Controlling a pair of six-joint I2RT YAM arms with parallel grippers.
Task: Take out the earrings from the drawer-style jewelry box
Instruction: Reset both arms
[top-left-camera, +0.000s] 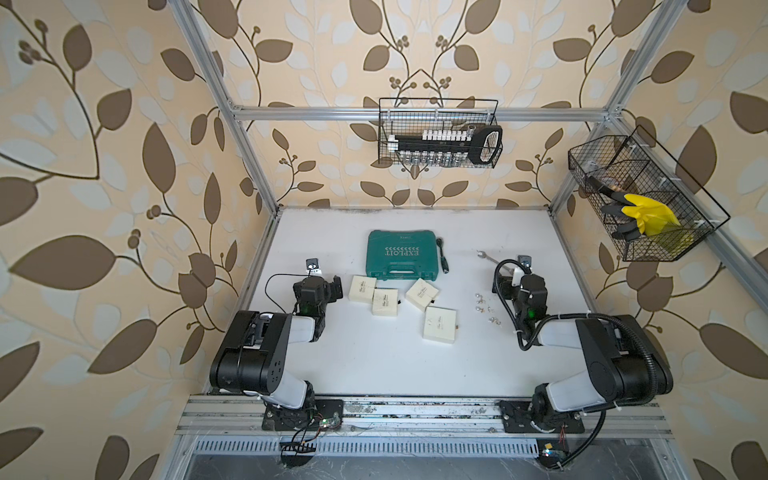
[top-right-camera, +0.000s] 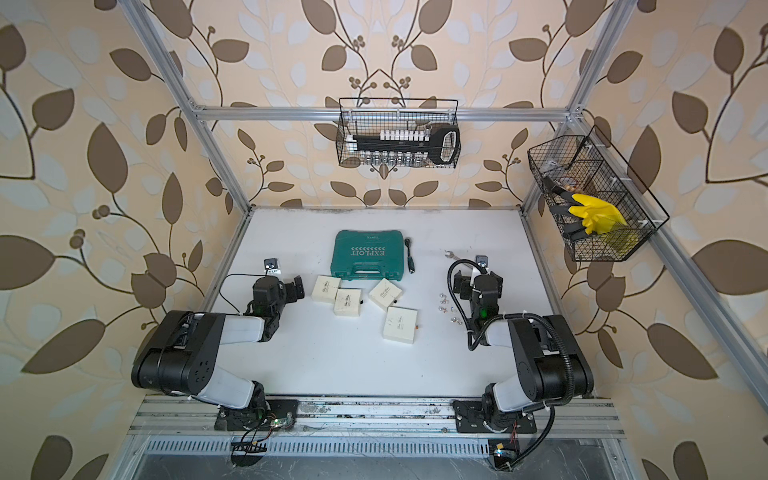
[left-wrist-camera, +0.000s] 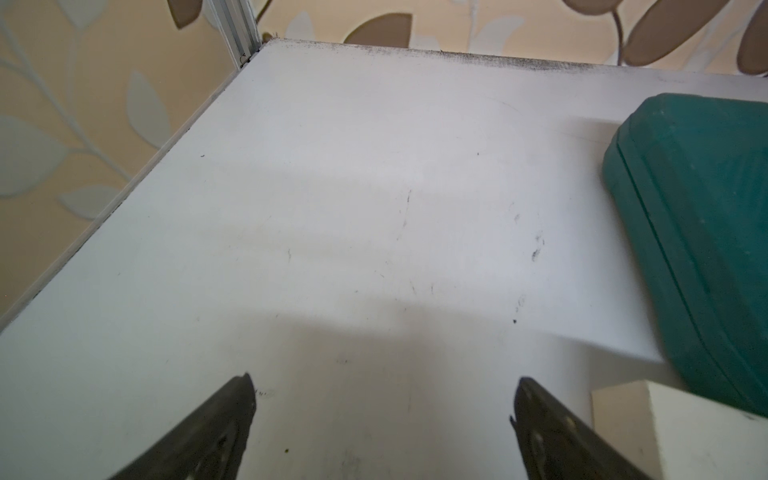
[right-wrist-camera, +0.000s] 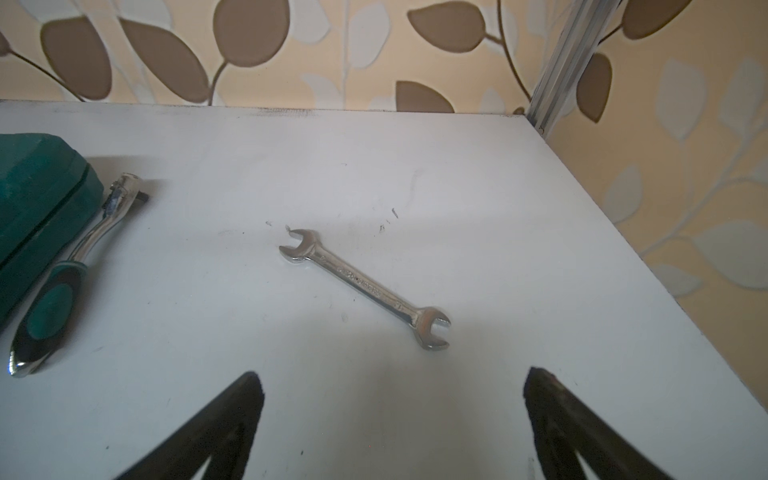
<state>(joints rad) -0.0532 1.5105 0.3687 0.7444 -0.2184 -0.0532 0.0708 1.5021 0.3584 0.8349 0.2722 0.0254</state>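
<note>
- Table: white and scuffed, with dark grime along the far edge.
- Green case: closed and lying flat at far centre. Its "EXPLOIT" lettering reads upside down in both top views.
- Ratchet: chrome with a green-black grip, just beside the case's right side.
- Wrench: silver, open-ended at both ends, lying flat, right of the ratchet and apart from it.
- Back basket: black wire, hung on the rear rail, holding a socket rack.
- Side basket: black wire, on the right frame, with a yellow glove inside.
</note>
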